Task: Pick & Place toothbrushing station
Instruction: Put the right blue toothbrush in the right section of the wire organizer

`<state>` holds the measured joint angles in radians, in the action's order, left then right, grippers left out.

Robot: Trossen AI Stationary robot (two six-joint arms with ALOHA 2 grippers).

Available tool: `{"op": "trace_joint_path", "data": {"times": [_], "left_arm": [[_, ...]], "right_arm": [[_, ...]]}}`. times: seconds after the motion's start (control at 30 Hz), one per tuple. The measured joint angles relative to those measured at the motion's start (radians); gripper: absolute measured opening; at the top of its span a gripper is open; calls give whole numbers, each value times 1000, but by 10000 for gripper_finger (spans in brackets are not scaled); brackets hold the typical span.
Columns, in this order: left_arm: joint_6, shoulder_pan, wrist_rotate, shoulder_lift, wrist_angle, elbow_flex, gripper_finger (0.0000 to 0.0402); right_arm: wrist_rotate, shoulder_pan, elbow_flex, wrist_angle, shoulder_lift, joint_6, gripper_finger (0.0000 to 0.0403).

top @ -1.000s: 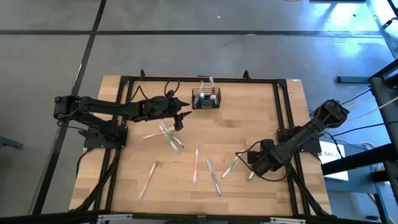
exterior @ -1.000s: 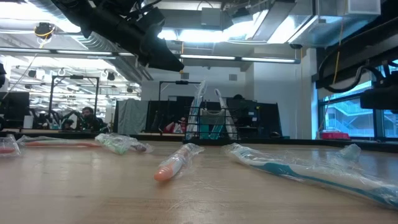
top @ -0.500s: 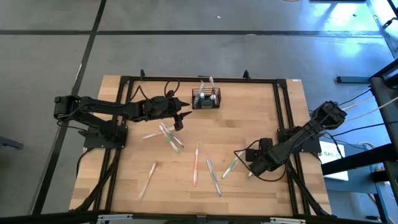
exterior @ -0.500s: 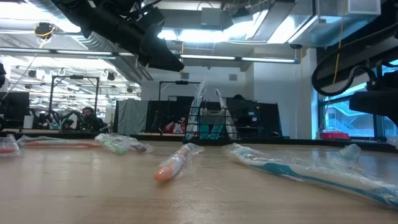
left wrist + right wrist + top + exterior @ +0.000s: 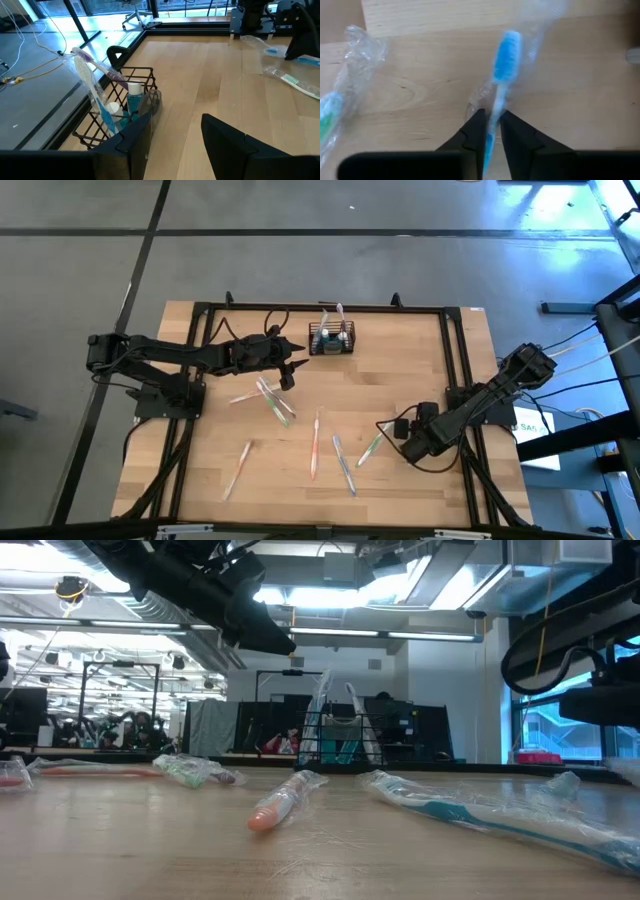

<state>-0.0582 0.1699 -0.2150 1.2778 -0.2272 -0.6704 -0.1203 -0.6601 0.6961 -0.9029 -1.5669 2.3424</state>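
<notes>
Caddy, small black wire-mesh box (image 5: 331, 339) at table's 12 o'clock, light, rigid; grip a top rim wire. Left gripper (image 5: 175, 132) beside it, fingers apart, empty. Right gripper (image 5: 490, 131) pinches wrapped blue toothbrush (image 5: 501, 62) at 4 o'clock.

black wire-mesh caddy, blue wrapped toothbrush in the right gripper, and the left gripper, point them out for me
black wire-mesh caddy (image 5: 131, 76): left wrist view, on its upper wire rim.
blue wrapped toothbrush (image 5: 504, 50): right wrist view, on its blue bristle head.
left gripper (image 5: 175, 131): left wrist view, midway between its open fingertips.
</notes>
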Motion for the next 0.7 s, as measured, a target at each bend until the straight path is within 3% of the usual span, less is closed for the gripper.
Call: {"op": "trace_joint_path", "data": {"times": [0.27,0.7], "left_arm": [[0,0,0,0,0,0,169],[0,0,0,0,0,0,168]], "right_arm": [[-33,6,-1,-21,-2,-100,18],[-75,7,-8,-31,10,-186,14]]}}
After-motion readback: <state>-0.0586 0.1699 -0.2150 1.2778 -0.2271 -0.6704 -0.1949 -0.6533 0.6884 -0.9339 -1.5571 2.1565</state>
